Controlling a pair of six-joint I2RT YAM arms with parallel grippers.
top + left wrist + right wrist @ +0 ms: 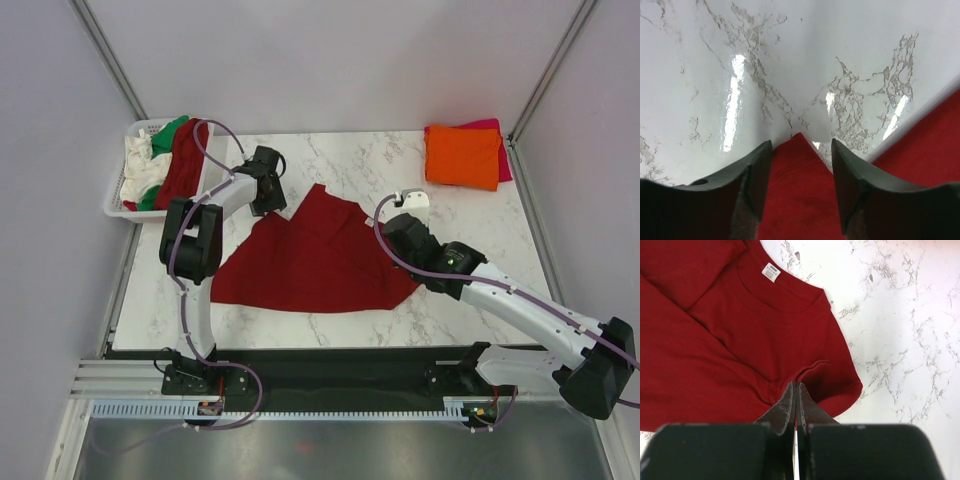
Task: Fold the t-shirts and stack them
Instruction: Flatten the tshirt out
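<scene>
A dark red t-shirt lies partly spread on the marble table, collar and label up in the right wrist view. My left gripper is open at the shirt's far left corner; that corner lies between the fingers. My right gripper is shut, its tips pinching a raised fold of the shirt at the sleeve seam. An orange t-shirt lies folded on a magenta-pink one at the far right. White, green and dark red shirts fill the basket.
The white lattice basket stands at the table's far left edge. Grey walls close in the back and both sides. Bare marble shows between the basket and the folded stack, and along the near edge.
</scene>
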